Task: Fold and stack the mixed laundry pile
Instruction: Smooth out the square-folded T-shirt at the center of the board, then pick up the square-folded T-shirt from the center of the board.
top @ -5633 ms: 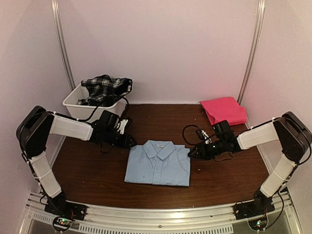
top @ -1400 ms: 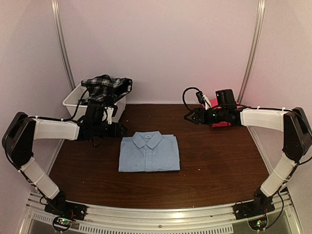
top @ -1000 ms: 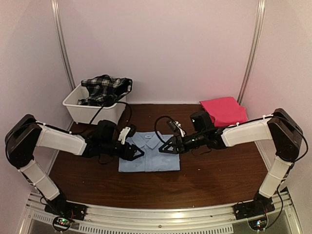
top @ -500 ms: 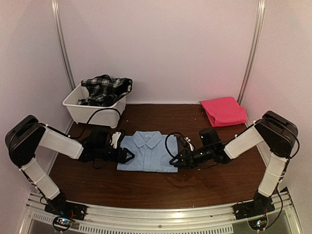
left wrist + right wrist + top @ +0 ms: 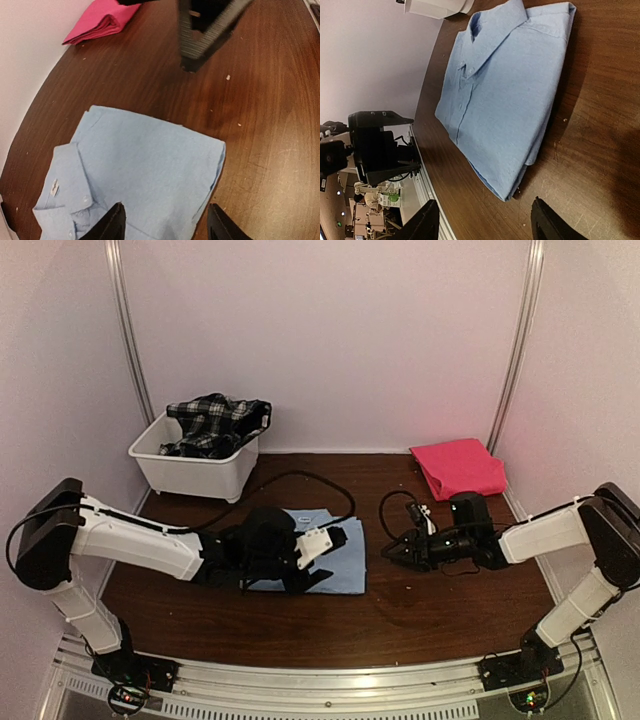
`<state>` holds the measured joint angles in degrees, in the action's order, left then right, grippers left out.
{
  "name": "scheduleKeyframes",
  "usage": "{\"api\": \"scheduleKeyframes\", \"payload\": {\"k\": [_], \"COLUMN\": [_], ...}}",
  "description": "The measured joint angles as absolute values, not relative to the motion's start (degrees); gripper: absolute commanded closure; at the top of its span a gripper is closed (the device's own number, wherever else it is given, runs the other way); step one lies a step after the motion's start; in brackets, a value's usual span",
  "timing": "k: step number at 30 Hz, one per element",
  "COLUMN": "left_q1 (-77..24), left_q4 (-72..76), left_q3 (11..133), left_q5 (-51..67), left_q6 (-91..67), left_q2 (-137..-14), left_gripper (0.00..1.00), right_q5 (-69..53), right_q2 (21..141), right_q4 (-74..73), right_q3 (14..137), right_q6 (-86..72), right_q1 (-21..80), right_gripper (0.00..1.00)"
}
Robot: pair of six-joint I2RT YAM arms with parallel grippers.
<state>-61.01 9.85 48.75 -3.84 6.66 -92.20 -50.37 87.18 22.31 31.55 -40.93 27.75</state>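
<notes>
The dark wooden table (image 5: 450, 610) carried everything. At its far left corner stood the white tub (image 5: 195, 465), and the black-and-white plaid garment (image 5: 215, 420) lay heaped in it, spilling over the back rim. The light blue shirt (image 5: 505, 110) lay folded flat on the table left of centre, with its collar up and towards the back wall and its buttoned front on top. The pink cloth (image 5: 458, 467) sat folded in the far right corner, close to the wall and well apart from the shirt.

My left arm reached in low across the table, so that from above it hid the left part of the shirt. My left gripper (image 5: 165, 227) hung over the shirt with its fingers spread wide. Whether they touched the fabric I could not tell. My right gripper (image 5: 485, 225) lay low over the bare wood just to the right of the shirt, pointing at its right edge and apart from it, with its fingers also spread.
</notes>
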Motion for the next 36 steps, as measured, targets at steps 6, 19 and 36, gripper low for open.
{"api": "scheduleKeyframes", "payload": {"k": [6, 19, 36], "left_q1": [-67.3, -70.3, -69.8], "left_q4": [5.3, 4.3, 11.9], "left_q3": [55.7, 67.5, 64.1], "left_q5": [-6.8, -14.4, -12.4], "left_q6": [16.7, 24.6, 22.3], "left_q2": [-104.2, -117.8, -115.0], "left_gripper": [0.54, 0.8, 1.0], "right_q5": [-50.1, -48.6, -47.3], "right_q2": [87.2, 87.7, 99.2], "right_q4": [22.8, 26.0, 43.3], "right_q3": [29.3, 25.5, 25.6], "right_q6": [-42.7, -45.8, -58.3], "right_q1": [27.4, 27.2, 29.7], "right_gripper": [0.37, 0.36, 0.21]}}
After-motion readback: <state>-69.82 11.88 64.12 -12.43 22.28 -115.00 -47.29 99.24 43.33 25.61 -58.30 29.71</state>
